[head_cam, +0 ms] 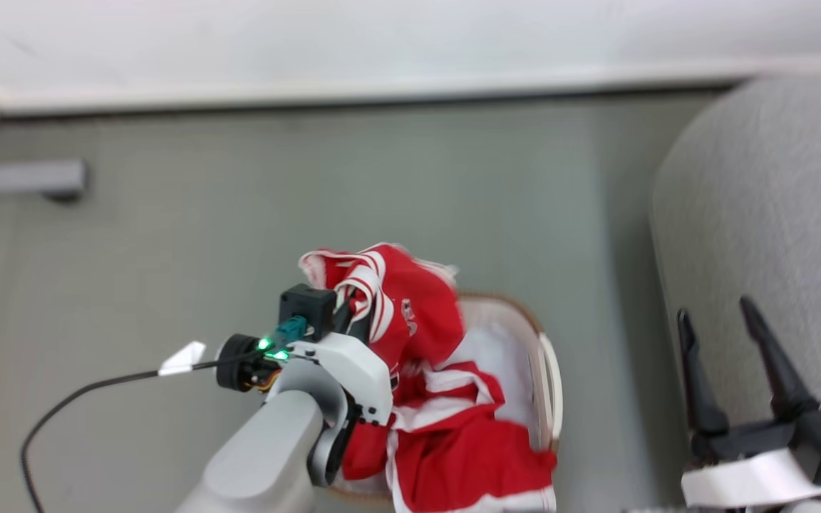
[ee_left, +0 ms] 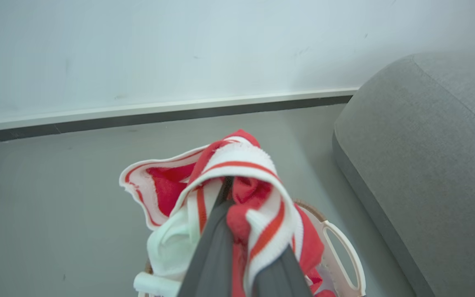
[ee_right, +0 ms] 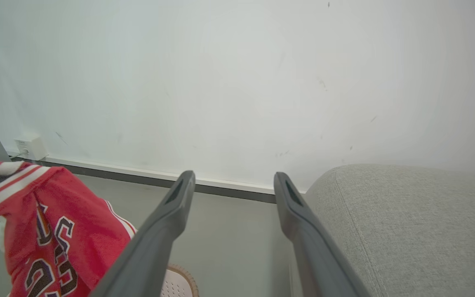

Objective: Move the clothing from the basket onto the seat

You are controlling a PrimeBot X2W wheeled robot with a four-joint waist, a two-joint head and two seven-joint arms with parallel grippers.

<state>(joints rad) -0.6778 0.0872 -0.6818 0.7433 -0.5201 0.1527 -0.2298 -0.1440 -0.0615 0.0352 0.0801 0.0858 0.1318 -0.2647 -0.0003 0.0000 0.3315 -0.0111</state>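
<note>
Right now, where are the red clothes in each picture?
Head view: clothing lower middle, hanging over the basket.
Left wrist view: bottom middle, pinched by the left end effector.
Right wrist view: lower left corner.
Shared landmark: grey seat, at the right in all three.

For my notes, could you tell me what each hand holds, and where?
The left hand pinches the clothing at a folded striped trim edge; the right hand is open, holding nothing.

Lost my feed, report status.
Left claw shut on clothing, partly above basket. Right claw open beside seat. Nothing blocking the seat.
</note>
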